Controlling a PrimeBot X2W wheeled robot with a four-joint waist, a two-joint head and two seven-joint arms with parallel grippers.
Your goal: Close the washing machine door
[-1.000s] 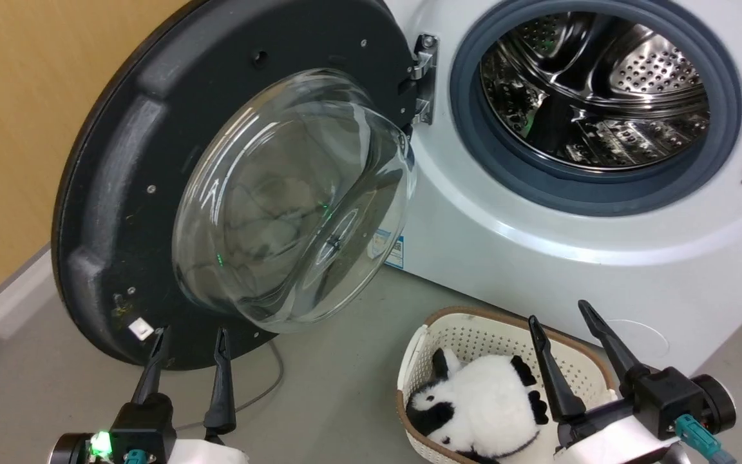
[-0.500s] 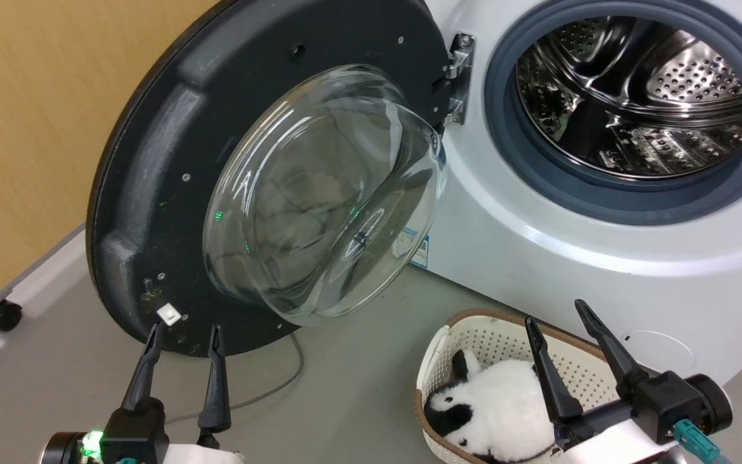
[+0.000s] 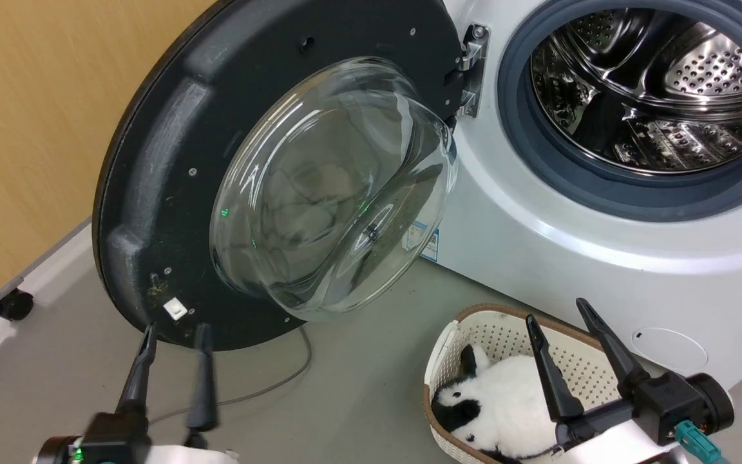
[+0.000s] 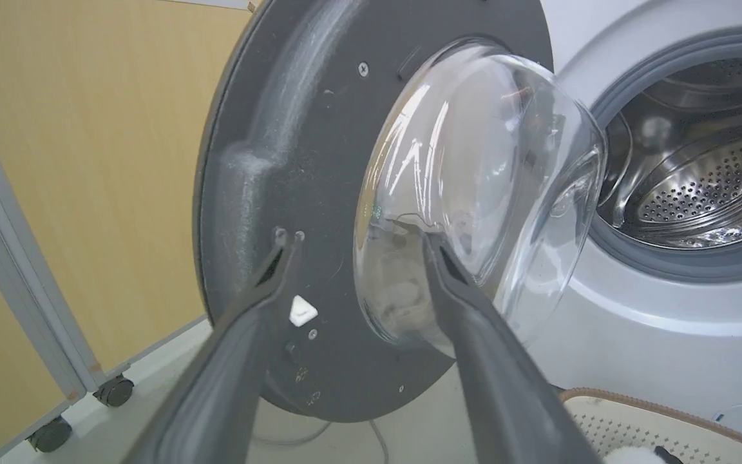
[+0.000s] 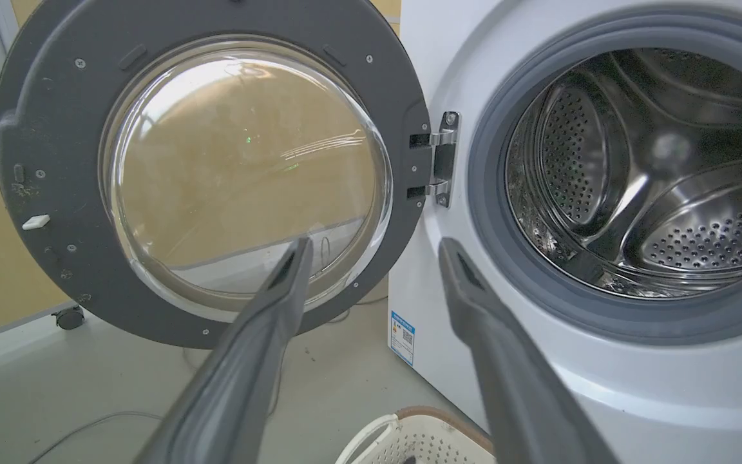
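Fingers of the left hand (image 3: 176, 328) stand apart, empty, near left, tips close to the lower rim of the washing machine door (image 3: 158, 161). Right hand (image 3: 554, 309), likewise spread and empty, hovers above the basket (image 3: 443, 341) with a panda toy (image 3: 506, 399). Farther back, the door hangs wide open, left of the washing machine (image 3: 538, 258).

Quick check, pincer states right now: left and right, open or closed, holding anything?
Left pincer: open, holding nothing, tips near the lower edge of the washing machine door.
Right pincer: open, holding nothing.
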